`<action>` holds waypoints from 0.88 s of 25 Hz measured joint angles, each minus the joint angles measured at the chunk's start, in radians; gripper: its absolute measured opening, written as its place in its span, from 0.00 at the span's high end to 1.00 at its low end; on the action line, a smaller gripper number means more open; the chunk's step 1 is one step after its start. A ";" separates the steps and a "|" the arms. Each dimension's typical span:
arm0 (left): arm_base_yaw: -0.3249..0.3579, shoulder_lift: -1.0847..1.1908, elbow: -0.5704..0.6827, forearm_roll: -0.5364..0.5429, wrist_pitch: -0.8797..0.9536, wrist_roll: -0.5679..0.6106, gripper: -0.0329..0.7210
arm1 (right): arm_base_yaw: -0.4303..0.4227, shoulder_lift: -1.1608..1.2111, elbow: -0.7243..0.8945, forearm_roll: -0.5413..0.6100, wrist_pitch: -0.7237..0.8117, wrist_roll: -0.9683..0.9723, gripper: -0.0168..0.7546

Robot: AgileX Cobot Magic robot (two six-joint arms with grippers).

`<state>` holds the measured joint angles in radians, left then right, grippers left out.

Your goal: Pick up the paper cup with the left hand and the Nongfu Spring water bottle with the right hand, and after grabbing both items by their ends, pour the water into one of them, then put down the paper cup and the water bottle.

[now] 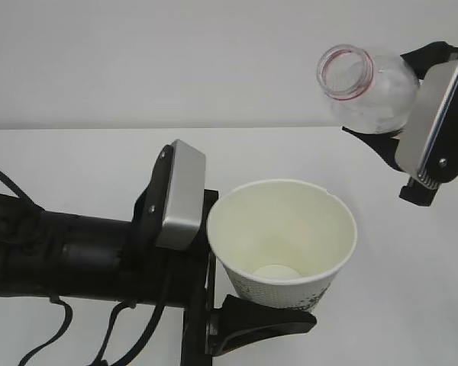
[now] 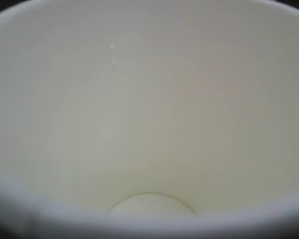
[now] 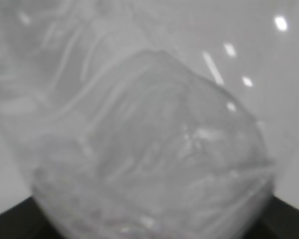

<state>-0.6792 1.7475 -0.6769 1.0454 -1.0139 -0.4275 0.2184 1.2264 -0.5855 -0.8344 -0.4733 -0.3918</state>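
My left gripper (image 1: 244,293) is shut on the white paper cup (image 1: 282,229), low in the exterior view, and one black finger (image 1: 263,322) shows under the cup's base. The cup tilts with its open mouth toward the camera, and its pale inside (image 2: 149,109) fills the left wrist view. At the upper right, my right gripper (image 1: 403,99) is shut on the clear Nongfu Spring water bottle (image 1: 366,88). The bottle lies tipped, its uncapped red-ringed mouth (image 1: 343,71) pointing left above the cup and apart from it. Its ribbed plastic (image 3: 149,139) fills the right wrist view. I cannot make out water anywhere.
The white table (image 1: 76,160) runs under both arms, with a plain pale wall (image 1: 175,61) behind it. The left arm's black body and cables (image 1: 69,259) lie across the lower left.
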 joint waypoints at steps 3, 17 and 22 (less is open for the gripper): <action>0.000 0.000 0.000 0.002 -0.023 0.000 0.23 | 0.000 0.000 0.000 0.000 0.000 -0.024 0.32; 0.000 0.000 0.000 -0.061 0.014 0.000 0.23 | 0.000 0.000 0.000 0.000 -0.002 -0.105 0.32; 0.000 0.000 0.000 -0.076 0.016 0.000 0.23 | 0.000 0.000 0.000 0.030 -0.008 -0.164 0.32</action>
<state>-0.6792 1.7475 -0.6769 0.9694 -0.9983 -0.4275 0.2184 1.2264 -0.5855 -0.8049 -0.4817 -0.5560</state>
